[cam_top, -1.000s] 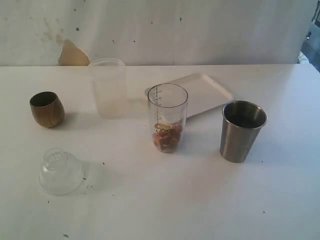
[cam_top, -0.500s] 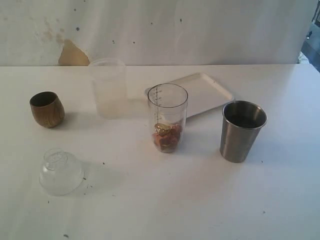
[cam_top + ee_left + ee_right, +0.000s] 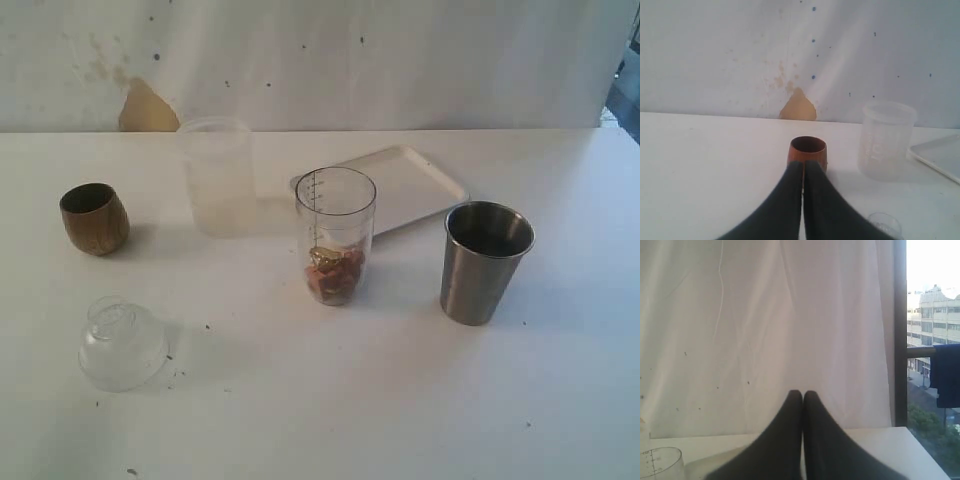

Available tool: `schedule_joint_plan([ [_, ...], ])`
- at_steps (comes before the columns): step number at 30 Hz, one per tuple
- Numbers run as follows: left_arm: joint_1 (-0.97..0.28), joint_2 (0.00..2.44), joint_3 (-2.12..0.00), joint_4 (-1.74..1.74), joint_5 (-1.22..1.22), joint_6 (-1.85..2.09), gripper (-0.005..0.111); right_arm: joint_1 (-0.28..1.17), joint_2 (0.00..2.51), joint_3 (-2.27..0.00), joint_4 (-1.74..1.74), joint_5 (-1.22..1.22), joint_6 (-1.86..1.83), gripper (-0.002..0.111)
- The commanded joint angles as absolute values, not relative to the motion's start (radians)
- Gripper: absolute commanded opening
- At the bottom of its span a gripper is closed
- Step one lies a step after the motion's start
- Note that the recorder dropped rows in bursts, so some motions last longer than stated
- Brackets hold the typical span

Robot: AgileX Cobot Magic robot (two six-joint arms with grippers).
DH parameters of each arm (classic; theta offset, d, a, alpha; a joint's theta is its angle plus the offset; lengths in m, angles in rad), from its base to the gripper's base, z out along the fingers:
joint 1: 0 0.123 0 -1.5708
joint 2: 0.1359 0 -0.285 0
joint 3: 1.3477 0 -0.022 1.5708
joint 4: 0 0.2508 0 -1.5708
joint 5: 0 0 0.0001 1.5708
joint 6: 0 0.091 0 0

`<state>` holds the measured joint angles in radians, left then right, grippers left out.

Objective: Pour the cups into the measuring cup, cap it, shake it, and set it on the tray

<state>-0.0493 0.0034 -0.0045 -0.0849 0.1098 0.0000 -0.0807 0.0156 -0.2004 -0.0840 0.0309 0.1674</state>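
The clear dome lid [image 3: 122, 345] has not moved; the rest sits unchanged. Both the left gripper [image 3: 803, 162] and right gripper [image 3: 803, 392] are clenched, empty; capping the measuring cup [image 3: 335, 236] seemingly awaits.

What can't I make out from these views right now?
- Exterior view: whatever is inside the wooden cup and the steel tumbler, since their interiors are dark. Neither arm is in frame.
- Left wrist view: the wooden cup's lower body is behind the shut left pincer, and the clear lid is cut off by the edge.
- Right wrist view: the measuring cup is cut off by the edge, and the right pincer blocks the middle.
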Motion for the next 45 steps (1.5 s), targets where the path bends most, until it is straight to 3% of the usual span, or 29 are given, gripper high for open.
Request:
schedule_joint_plan([
  [1,-0.054,0.0,0.0,-0.092,0.124,0.0,0.001,-0.081,0.114,-0.282,-0.089,0.121,0.153,0.0],
  [5,-0.054,0.0,0.0,-0.092,0.129,0.0,0.001,-0.081,0.262,-0.339,-0.089,0.109,0.153,0.0],
  [12,-0.054,0.0,0.0,-0.092,0.127,0.0,0.001,-0.081,0.501,-0.343,-0.09,-0.156,0.096,0.003],
  [15,-0.054,0.0,0.0,-0.092,0.127,0.0,0.001,-0.081,0.599,-0.343,-0.09,-0.276,0.1,0.019],
  [19,-0.054,0.0,0.0,-0.092,0.127,0.0,0.001,-0.081,0.729,-0.339,-0.09,-0.337,0.128,0.059],
  [22,-0.054,0.0,0.0,-0.092,0.127,0.0,0.001,-0.081,0.817,-0.335,-0.09,-0.354,0.143,0.079],
  [29,-0.054,0.0,0.0,-0.092,0.127,0.0,0.001,-0.081,0.9,-0.332,-0.09,-0.273,0.158,0.082],
  [34,-0.054,0.0,0.0,-0.092,0.127,0.0,0.001,-0.081,0.896,-0.227,-0.258,-0.473,0.178,0.082],
  [40,-0.054,0.0,0.0,-0.092,0.127,0.0,0.001,-0.079,0.933,-0.082,-0.407,-0.715,0.275,0.105],
  [45,-0.054,0.0,0.0,-0.092,0.127,0.0,0.001,-0.079,0.975,0.0,-0.416,-0.758,0.195,0.105],
])
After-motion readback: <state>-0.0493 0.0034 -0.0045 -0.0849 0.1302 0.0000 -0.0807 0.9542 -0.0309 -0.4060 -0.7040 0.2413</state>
